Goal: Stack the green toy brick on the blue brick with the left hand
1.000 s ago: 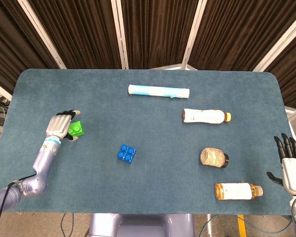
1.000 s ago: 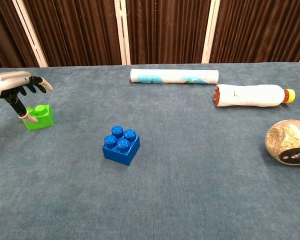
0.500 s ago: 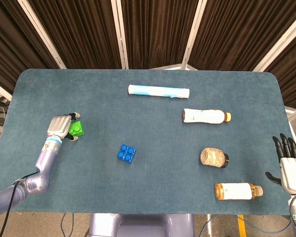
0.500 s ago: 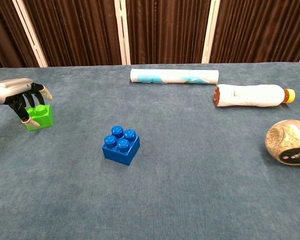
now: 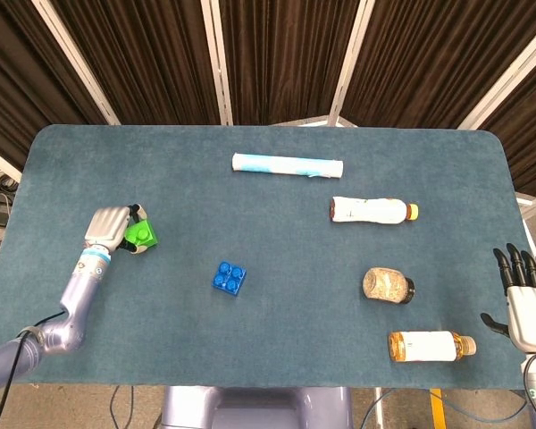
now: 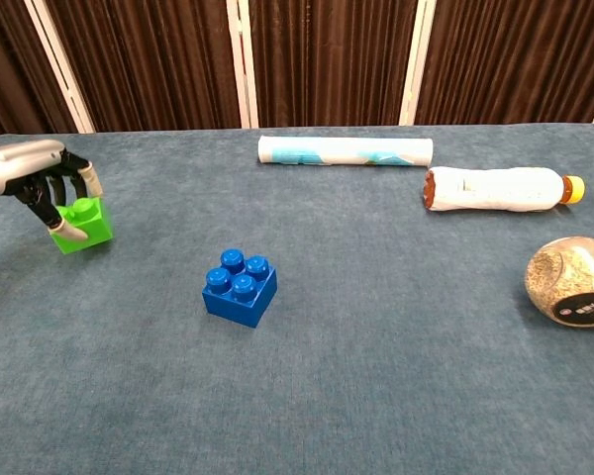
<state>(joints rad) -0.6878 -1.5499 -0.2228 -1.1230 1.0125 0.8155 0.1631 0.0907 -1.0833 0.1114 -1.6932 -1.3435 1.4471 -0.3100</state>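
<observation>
The green toy brick (image 5: 142, 235) (image 6: 85, 222) is at the table's left side, tilted and a little off the cloth. My left hand (image 5: 108, 229) (image 6: 38, 182) grips it from the left, fingers curled round its far side and thumb against its near side. The blue brick (image 5: 229, 277) (image 6: 240, 288) sits studs up near the table's middle, well to the right of the green one and apart from it. My right hand (image 5: 524, 300) hangs over the table's right edge with fingers spread, holding nothing.
A rolled white tube (image 5: 287, 165) (image 6: 345, 150) lies at the back centre. On the right lie a white bottle (image 5: 371, 211) (image 6: 495, 188), a grain-filled jar (image 5: 388, 285) (image 6: 572, 280) and an orange bottle (image 5: 429, 346).
The left hand's fingers closed around the green brick, and the brick has tipped and risen slightly. The right hand sank a little at the table's edge.
</observation>
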